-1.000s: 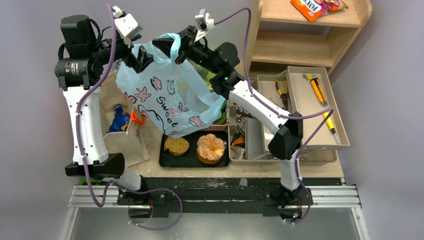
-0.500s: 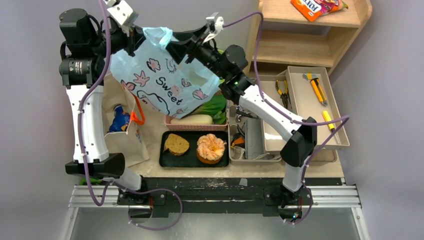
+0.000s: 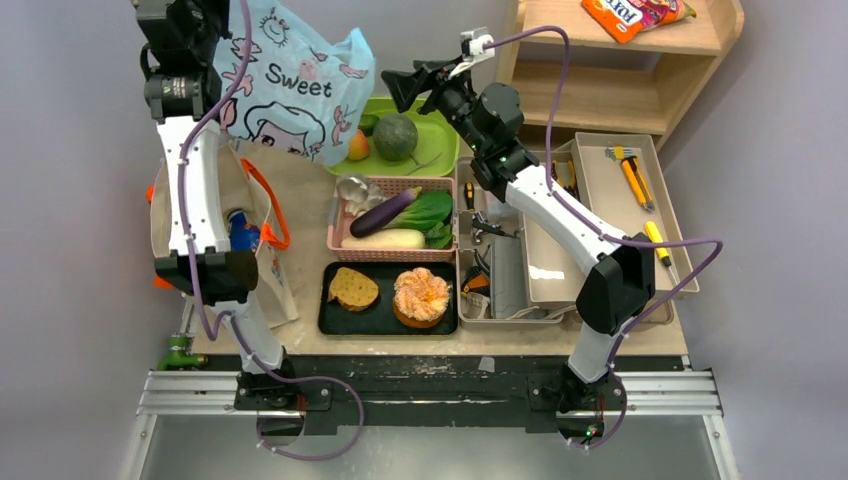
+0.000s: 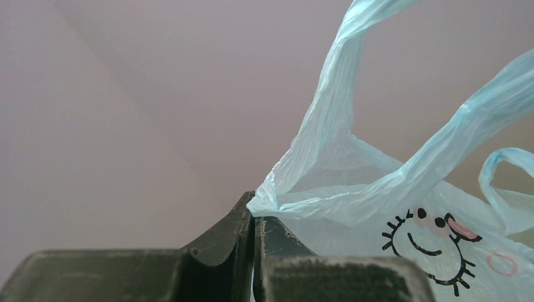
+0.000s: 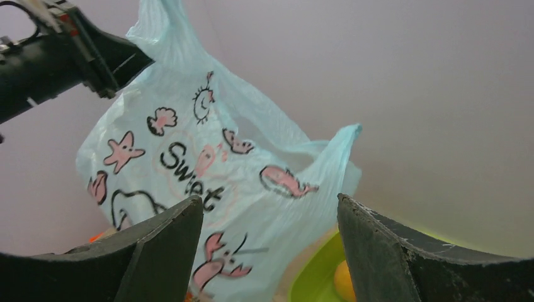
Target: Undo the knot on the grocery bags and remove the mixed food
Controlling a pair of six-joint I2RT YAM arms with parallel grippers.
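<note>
Against grey wall, crinkled light-blue bag, pink-printed, in left pincer

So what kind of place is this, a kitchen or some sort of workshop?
Most likely a robotics lab bench staged as a mock kitchen: two robot arms bolted to a metal rail, and grey trays holding pliers right beside sorted food like the green melon.
</note>
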